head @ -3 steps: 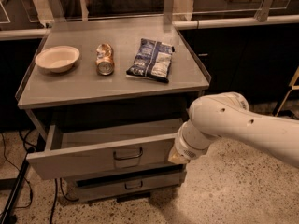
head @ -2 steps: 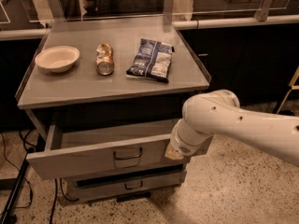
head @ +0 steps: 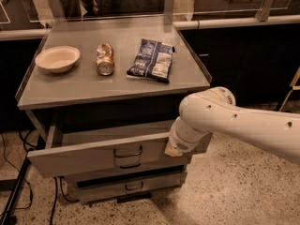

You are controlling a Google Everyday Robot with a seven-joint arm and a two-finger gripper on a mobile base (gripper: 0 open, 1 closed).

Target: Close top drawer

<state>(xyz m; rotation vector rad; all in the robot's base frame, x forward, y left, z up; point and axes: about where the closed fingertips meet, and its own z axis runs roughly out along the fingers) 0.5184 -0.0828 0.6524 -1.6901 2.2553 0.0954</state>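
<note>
Pincer at top drawer (pulled out), tabletop, speckled floor

Matt grey top drawer, smooth pale plastic hand at its front, glossy crinkled bag.

Three drawers, one bowl, can, bag

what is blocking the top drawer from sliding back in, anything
Nothing visible does. The top drawer stands open with no object seen sticking out of it. The gripper is at the right end of its front panel, on the outside.
</note>
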